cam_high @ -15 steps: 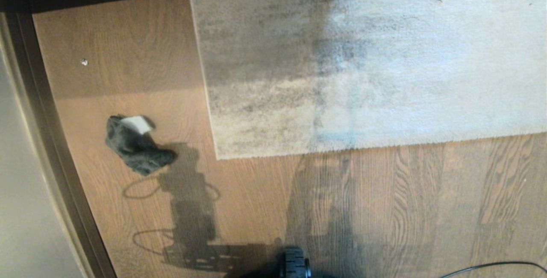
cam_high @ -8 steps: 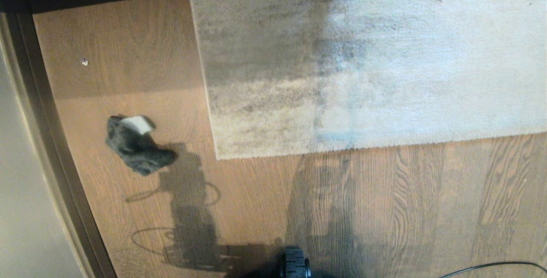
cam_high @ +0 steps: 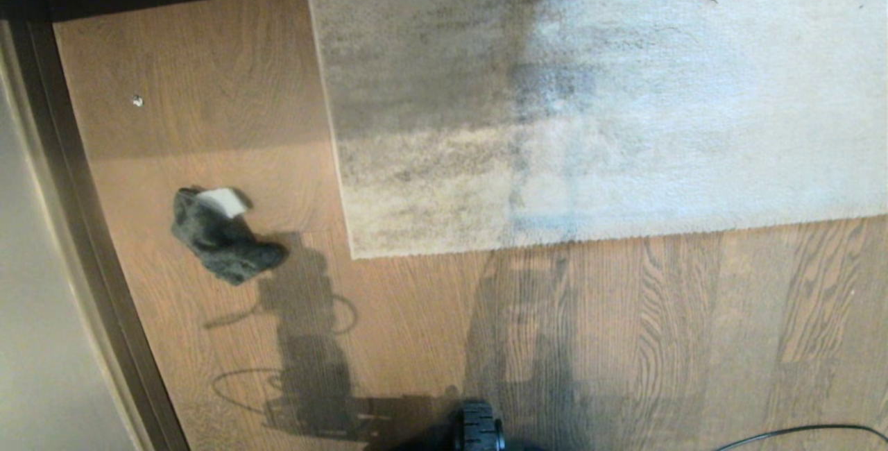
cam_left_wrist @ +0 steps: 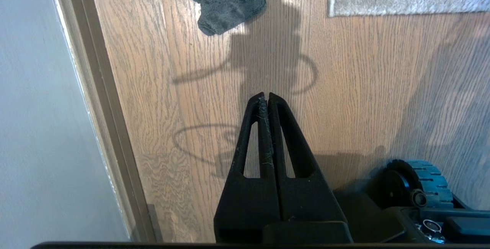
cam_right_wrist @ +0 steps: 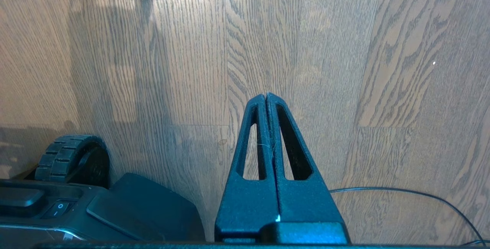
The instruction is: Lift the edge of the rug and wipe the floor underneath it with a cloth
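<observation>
While both arms hang low over the floor (cam_high: 624,340), I see the cloth (cam_high: 222,236) lying loose at about nine o'clock from the rug corner.

The rug edge (cam_high: 555,237) lies flat on the planks — its square corner near centre, the cloth well apart from it beside the dark baseboard (cam_high: 76,215). My left end effector (cam_left_wrist: 265,96) is pinched fully closed and empty, the cloth at its twelve o'clock; my right end effector (cam_right_wrist: 266,96) is likewise closed on nothing above bare planks, a black cable (cam_right_wrist: 402,193) at its four o'clock — a base wheel (cam_high: 479,427) to its left.
</observation>
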